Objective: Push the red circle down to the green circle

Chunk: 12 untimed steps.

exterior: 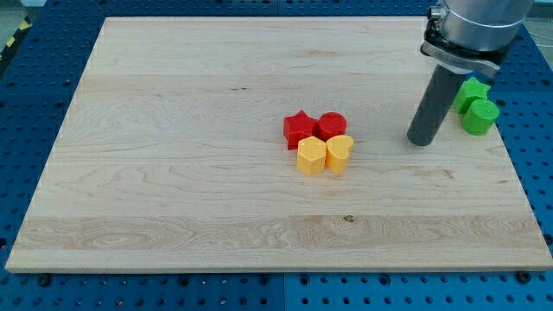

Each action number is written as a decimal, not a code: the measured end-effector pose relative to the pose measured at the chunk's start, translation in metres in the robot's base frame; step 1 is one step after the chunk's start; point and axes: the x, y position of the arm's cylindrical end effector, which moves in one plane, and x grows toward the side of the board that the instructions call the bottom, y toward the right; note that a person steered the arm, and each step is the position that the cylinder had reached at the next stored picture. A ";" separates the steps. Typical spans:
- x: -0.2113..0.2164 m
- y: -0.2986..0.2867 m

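Two red blocks (314, 127), two yellow (326, 155), two green (476, 105), my tip (419, 142) between clusters, no claw visible

Robotics lab, wooden board (173, 130) on blue perforated bench (536, 155) (pegboard-style holes)

On the wooden board (173, 173), the red circle (332, 125) sits in a tight cluster: the red star (299, 130) touches it at nine o'clock, the yellow heart (340, 153) at six, the yellow hexagon (311, 156) at seven. My tip (420, 141) stands at its three o'clock, apart. The green circle (479, 116) lies at my tip's two o'clock, the green star (472, 92) just above it.
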 end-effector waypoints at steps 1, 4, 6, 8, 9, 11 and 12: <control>-0.037 -0.018; -0.042 -0.111; -0.025 -0.137; 0.016 -0.139; 0.030 -0.138; 0.030 -0.100; 0.012 -0.090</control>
